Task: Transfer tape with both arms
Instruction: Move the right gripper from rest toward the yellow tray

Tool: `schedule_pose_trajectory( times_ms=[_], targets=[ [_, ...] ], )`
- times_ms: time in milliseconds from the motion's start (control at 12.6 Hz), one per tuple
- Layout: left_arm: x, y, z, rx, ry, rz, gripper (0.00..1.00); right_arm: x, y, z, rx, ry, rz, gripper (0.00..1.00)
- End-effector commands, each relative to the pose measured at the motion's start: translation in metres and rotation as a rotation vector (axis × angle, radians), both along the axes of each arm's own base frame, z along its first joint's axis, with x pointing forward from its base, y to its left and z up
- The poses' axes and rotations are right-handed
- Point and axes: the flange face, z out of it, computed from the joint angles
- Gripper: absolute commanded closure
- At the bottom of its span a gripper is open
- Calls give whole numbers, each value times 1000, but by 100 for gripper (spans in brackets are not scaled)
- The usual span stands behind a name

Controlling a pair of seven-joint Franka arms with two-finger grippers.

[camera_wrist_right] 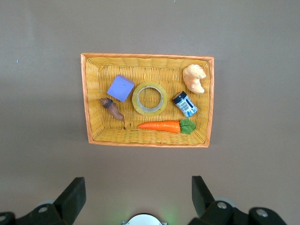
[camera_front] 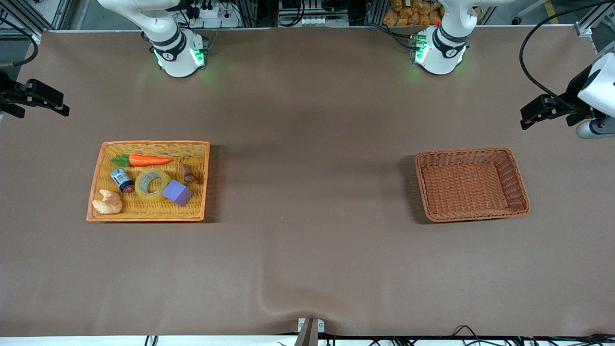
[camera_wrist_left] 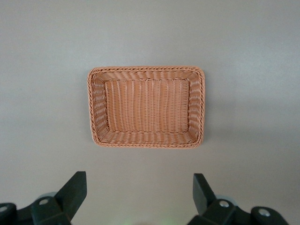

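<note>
— Where do you stand right now?

— Both my arms are pulled back and high. My right end effector (camera_wrist_right: 133, 197) hangs over the tabletop (camera_front: 307, 240) by the edge at the right arm's end, looking down on the yellow tray (camera_front: 96, 194), fingers spread wide and empty. My left end effector (camera_wrist_left: 140, 197) is the same over the edge at the left arm's end, above the brown basket (camera_front: 521, 192), which holds nothing that I can see.

— And the tape?

— The tape (camera_front: 152, 185) lies flat in the yellow tray, toward the corner of the tabletop at the right arm's end that is nearer the front camera. It is crowded: the purple cube (camera_front: 177, 192) touches it on one flank, the small can (camera_front: 122, 180) sits just beside the other, and the carrot (camera_front: 149, 160) lies near it, farther from the camera.

— What worries you?

— The pick, mostly. If my right fingers come down outside the ring, I judge one will land on the cube or the can and shove it, or tip the roll. One finger through the core looks safer, though the slick tape could slide.

— And later?

— The handover. The tray and basket are well apart, so I expect to pass the roll in mid-air; releasing before my left end effector closes would drop it on the bare tabletop.
</note>
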Motion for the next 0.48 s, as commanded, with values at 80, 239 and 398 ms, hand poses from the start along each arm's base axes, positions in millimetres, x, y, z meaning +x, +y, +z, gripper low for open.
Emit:
schedule_pose_trajectory(
  times_ms=[80,239,398],
  targets=[
    [-10,1,13,-9,13,-7,0,-1,2,3,13,-1,-8,0],
    [-9,-7,16,-13,18,-16,0,-1,2,3,13,-1,-10,0],
    [-6,-3,13,-6,22,-17,0,-1,3,3,13,1,-8,0]
  ],
)
